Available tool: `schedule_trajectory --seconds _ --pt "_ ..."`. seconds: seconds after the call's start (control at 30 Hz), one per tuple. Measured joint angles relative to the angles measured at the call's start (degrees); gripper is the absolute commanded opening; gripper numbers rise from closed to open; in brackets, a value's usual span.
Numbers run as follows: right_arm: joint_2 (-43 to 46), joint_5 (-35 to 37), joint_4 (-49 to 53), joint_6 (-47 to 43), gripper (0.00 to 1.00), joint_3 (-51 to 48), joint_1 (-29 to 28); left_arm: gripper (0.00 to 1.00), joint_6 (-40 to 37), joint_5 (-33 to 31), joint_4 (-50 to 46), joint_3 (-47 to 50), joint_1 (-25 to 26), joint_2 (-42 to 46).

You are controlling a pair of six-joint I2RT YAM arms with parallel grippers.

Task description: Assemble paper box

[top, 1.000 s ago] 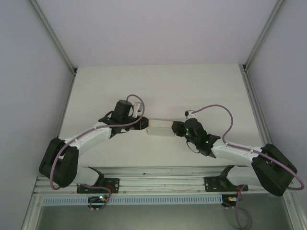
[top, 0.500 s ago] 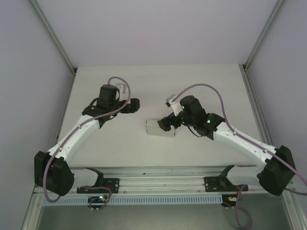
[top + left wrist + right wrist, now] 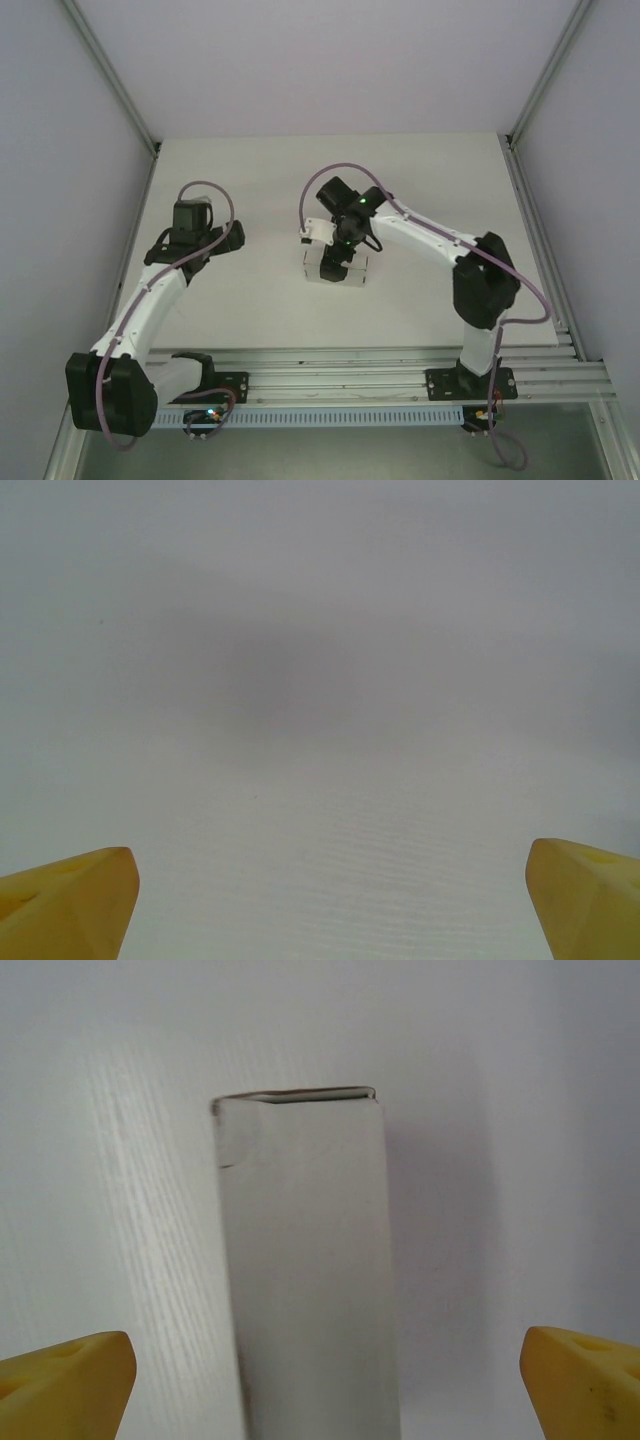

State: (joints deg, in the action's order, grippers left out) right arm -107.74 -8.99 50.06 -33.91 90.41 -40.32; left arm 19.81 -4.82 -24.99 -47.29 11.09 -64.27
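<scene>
As left gripper (image 3: 330,862) withdrew, right gripper (image 3: 327,1348) swung above paper box (image 3: 305,1240).

Everything is lit softly and evenly; a faint shadow is cast beside the paper box (image 3: 310,1260) (the yellow fingertips (image 3: 65,1380) are blurred).

The paper box (image 3: 305,1260) lies on the table (image 3: 110,1160) between the wide-apart jaws of the right tool (image 3: 322,1390)
</scene>
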Motion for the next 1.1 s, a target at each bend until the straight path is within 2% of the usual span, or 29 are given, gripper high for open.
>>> schedule_trajectory --seconds 0.17,0.23,0.3,0.47,0.53,0.73,0.87,0.93,1.1 --pt "-4.3 3.7 1.8 0.3 1.00 1.7 -1.7 1.00 0.0 0.0 -0.1 0.0 -0.3 0.3" --pt "-5.4 4.7 2.5 0.8 0.94 1.7 -2.2 1.00 0.0 -0.1 -0.1 0.0 -0.3 0.3" --pt "-6.3 5.4 2.9 1.3 0.85 1.7 -2.6 1.00 0.0 -0.2 -0.1 0.0 -0.4 0.3" --pt "-7.0 8.0 2.8 3.1 0.49 1.7 -2.7 1.00 0.0 -0.2 -0.1 0.1 -0.7 0.3" --pt "-7.0 9.1 2.8 3.1 0.39 1.7 -2.7 1.00 0.0 -0.2 -0.1 0.1 -0.7 0.3" --pt "-6.6 11.6 2.4 3.0 0.33 1.7 -2.7 1.00 -0.1 -0.2 -0.1 0.1 -0.7 0.4" --pt "-3.7 17.4 -0.9 0.3 0.32 -0.6 -2.7 1.00 -0.1 -0.2 -0.1 0.1 -0.8 1.1" --pt "-0.8 21.2 -5.5 -2.6 0.32 -3.6 -2.7 1.00 -0.1 -0.2 -0.1 0.1 -0.8 1.4" --pt "7.0 27.8 -27.0 -16.0 0.34 -16.9 -2.7 1.00 -0.2 -0.4 0.0 0.1 -0.9 1.9"
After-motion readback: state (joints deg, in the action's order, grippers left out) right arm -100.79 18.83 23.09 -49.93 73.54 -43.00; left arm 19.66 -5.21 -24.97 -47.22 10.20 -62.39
